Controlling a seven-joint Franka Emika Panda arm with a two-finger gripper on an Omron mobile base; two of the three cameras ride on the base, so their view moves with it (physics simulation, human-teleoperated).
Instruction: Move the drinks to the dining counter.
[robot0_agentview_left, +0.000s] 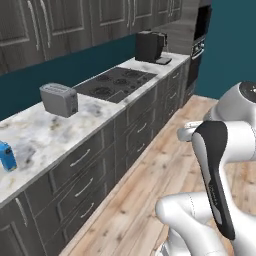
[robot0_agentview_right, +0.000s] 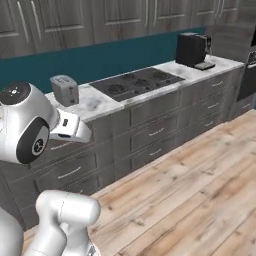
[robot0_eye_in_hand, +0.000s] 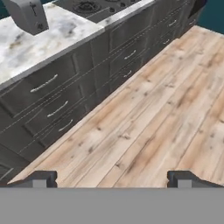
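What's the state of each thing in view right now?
tool: open, holding nothing, over the wood floor
blue carton: upright on the marble counter, untouched
toaster: upright on the counter, slots empty
drawers: all shut
stovetop: bare, nothing on the burners
coffee machine: upright at the far end

A small blue gable-top carton (robot0_agentview_left: 7, 156) stands upright at the far left edge of the left base view, partly cut off by the frame. It is 1 drink — bright blue, with a darker patch high on its front face. It sits on a marble-look countertop with grey veins, near the front edge and well apart from the toaster farther along.
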